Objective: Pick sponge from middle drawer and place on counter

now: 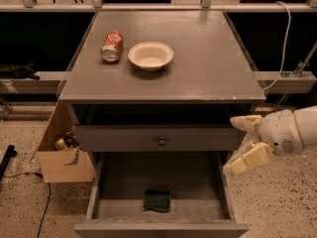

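As gripper (234,146) hovers beside drawer (124,180) edge, sponge (157,201) front-centre.

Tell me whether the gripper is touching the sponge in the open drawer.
Apart. The camera view shows the open gripper by the right wall of the middle drawer, with bare floor between it and the sponge near the front rim.

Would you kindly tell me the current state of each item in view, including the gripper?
middle drawer: pulled open.
sponge: lying flat inside it, green face up, ungrasped.
knobbed drawer front: shut.
can: lying on its side on the counter.
bowl: upright, empty.
gripper: right of the drawers, fingers open, holding nothing.
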`<state>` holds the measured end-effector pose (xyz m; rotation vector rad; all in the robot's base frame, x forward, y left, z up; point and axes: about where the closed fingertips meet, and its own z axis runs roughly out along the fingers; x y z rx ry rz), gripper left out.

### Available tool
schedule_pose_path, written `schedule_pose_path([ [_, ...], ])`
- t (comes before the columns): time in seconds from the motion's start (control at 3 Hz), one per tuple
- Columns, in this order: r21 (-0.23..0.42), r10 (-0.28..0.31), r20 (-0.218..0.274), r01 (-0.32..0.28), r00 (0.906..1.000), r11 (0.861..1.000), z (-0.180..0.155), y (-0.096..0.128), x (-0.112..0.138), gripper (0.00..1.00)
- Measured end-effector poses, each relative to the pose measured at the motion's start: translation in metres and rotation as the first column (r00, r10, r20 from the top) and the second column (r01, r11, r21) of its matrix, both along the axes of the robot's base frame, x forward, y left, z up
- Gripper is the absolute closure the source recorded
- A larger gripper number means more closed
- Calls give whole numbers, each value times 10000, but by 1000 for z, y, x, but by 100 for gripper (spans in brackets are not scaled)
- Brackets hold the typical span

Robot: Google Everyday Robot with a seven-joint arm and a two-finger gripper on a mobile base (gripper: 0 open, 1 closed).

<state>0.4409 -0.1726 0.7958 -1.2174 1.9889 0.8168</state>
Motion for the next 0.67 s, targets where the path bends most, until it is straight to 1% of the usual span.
schedule_pose_path([
  [0.33, -339, -1001, -604, 982, 9931, 9946, -39, -3, -13, 0],
  [0.67, -1153, -1957, -936, 1846, 9762, 9760, -86, -1, -19, 0],
])
